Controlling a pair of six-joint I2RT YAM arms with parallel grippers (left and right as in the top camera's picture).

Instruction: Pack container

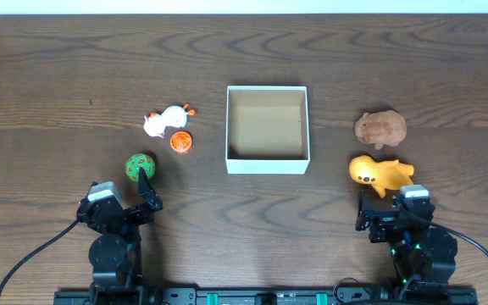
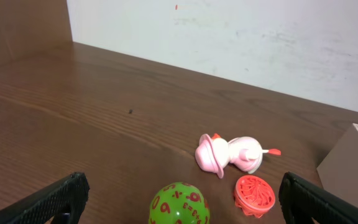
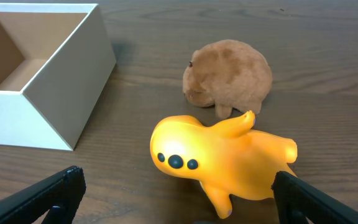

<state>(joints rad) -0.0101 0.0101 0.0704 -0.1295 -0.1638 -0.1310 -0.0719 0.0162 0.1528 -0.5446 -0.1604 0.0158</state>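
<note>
Box (image 1: 268, 164): middle of surface (image 1: 58, 85), empty inside.
Left to do: all five toys (image 1: 379, 173) lie outside.
Left claw (image 2: 191, 199): wide open, holding nothing.
Right claw (image 3: 182, 199): wide open, holding nothing.

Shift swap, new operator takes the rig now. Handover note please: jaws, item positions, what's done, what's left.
Jaws open and empty on both: left gripper just short of the green ball, right gripper by the yellow toy.
The container sits mid-table, empty.
On its left: green ball, red disc, pink-white toy. On its right: yellow toy, brown plush.
Done: nothing packed.
Left: all five toys.
</note>
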